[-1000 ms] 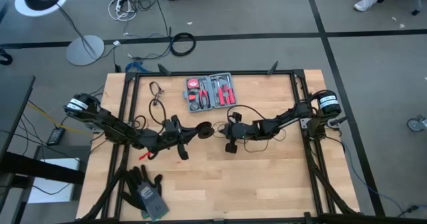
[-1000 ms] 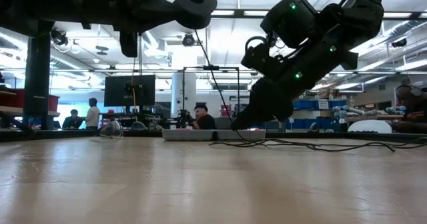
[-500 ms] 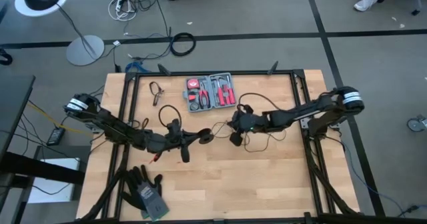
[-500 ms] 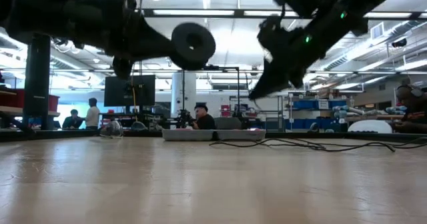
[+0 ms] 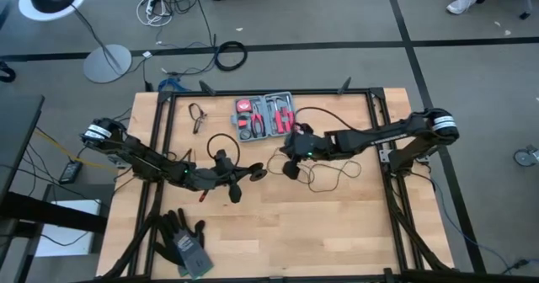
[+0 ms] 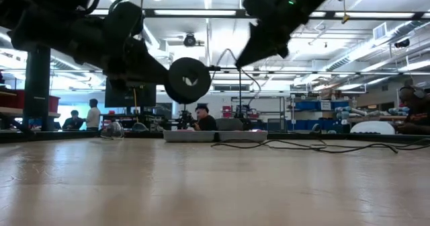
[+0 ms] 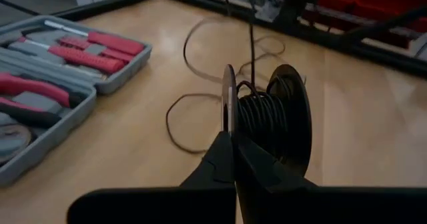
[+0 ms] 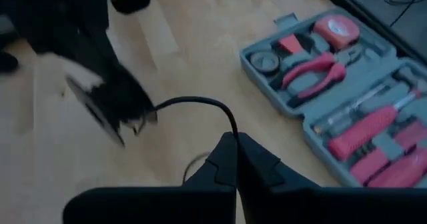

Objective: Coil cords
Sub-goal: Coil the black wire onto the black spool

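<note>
Left gripper (image 7: 233, 141): jaws clamped on round black spool (image 7: 270, 121).
Right gripper (image 8: 233, 144): jaws pinching thin black cord (image 8: 193, 103).
Advice: circle the spool, keeping the cord taut.

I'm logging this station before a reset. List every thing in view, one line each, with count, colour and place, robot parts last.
spool: one, black, held up over the table's middle by the left gripper, with wire wound on it.
wire: one, thin and black, running from the spool to the right gripper, slack loops lying on the table's right half.
tool kit: one, grey open case with red-handled tools, at the table's far middle.
gloves: dark pair, at the table's near left corner.
table: one, light wood.
left gripper: shut on the spool's flange, left of the table's middle.
right gripper: shut on the wire, above the table just near of the tool kit.
</note>
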`<action>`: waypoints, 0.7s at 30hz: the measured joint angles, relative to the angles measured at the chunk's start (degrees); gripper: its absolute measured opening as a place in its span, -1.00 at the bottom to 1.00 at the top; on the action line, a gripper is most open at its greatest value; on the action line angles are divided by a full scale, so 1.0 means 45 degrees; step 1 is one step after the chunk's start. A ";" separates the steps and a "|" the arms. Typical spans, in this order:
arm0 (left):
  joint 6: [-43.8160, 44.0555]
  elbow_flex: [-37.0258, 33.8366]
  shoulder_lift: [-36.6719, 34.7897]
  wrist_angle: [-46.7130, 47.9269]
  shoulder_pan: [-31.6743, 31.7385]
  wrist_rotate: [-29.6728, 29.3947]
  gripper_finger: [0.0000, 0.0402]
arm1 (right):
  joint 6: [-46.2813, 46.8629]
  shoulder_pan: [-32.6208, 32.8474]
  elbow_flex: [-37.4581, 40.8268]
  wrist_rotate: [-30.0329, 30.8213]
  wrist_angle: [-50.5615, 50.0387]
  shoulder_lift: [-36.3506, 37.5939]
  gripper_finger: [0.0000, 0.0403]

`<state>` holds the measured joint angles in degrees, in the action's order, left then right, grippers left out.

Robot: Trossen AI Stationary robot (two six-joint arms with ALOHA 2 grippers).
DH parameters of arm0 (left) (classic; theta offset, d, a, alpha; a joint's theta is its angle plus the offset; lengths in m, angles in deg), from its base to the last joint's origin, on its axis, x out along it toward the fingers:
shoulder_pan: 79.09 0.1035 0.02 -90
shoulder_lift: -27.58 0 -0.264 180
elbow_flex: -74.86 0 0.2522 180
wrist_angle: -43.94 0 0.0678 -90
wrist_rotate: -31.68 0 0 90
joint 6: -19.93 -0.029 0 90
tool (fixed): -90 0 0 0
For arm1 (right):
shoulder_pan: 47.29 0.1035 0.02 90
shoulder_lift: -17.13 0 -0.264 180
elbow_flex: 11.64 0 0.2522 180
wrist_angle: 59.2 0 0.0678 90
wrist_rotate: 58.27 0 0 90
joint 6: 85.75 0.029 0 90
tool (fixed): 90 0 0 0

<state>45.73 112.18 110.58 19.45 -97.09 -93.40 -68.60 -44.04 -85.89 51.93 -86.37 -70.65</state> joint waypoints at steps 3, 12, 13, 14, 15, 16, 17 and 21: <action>0.0070 0.0000 0.0002 0.0221 0.0000 -0.0005 -1.00 | -0.0432 -0.0184 -0.1052 -0.0044 -0.0520 -0.0497 -1.00; 0.0829 -0.0019 -0.0001 0.0816 0.0373 -0.0960 -1.00 | -0.0973 -0.0124 -0.3839 -0.1519 -0.0444 -0.2517 -1.00; 0.0915 -0.0019 -0.0001 0.0817 0.0489 -0.0985 -1.00 | -0.1071 -0.0062 -0.4132 -0.1708 -0.0521 -0.2899 -1.00; 0.1030 -0.0016 -0.0001 0.0794 0.0600 -0.1035 -1.00 | -0.1172 0.0010 -0.4478 -0.1900 -0.0508 -0.3289 -1.00; 0.1155 -0.0007 -0.0001 0.0846 0.0684 -0.1177 -1.00 | -0.1251 0.0095 -0.4754 -0.2036 -0.0526 -0.3597 -1.00; 0.1321 -0.0016 -0.0001 0.0916 0.0759 -0.1417 -1.00 | -0.1307 0.0192 -0.5015 -0.2123 -0.0633 -0.3935 -1.00; 0.1400 -0.0017 -0.0001 0.0933 0.0805 -0.1604 -1.00 | -0.1371 0.0289 -0.5296 -0.2138 -0.0588 -0.4225 -1.00; 0.1655 -0.0015 -0.0001 0.1023 0.0865 -0.2349 -1.00 | -0.1502 0.0611 -0.5789 -0.2218 -0.0492 -0.4905 -1.00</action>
<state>53.18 112.11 110.58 24.05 -93.20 -103.97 -75.36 -41.29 -111.94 41.95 -88.59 -92.72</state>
